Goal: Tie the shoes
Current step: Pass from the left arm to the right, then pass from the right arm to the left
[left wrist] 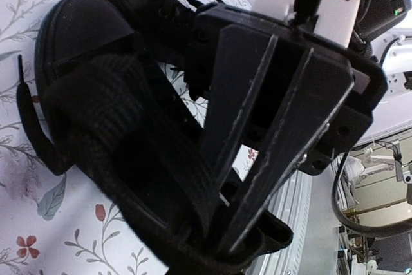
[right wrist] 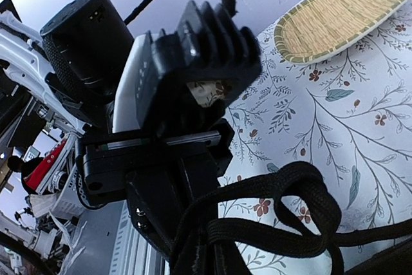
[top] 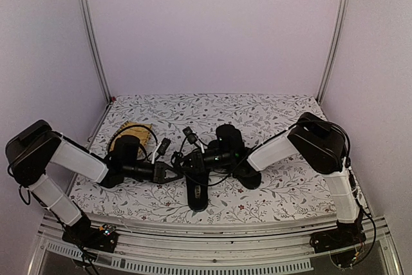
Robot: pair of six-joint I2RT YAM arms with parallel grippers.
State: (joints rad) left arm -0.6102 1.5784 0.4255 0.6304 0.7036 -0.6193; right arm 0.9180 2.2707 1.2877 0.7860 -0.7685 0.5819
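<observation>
Can see one shoe at the middle of the floral bench, heel toward the near edge, and the other shoe just right of it. Find the left tool clamped shut on a broad black lace above the near one. Find the right tool slightly open, facing it, a looped knot close before its camera; cannot tell whether pinching lace. Note a yellow woven mat farther left.

Black shoes, white floral-print table cover, yellow woven mat
</observation>
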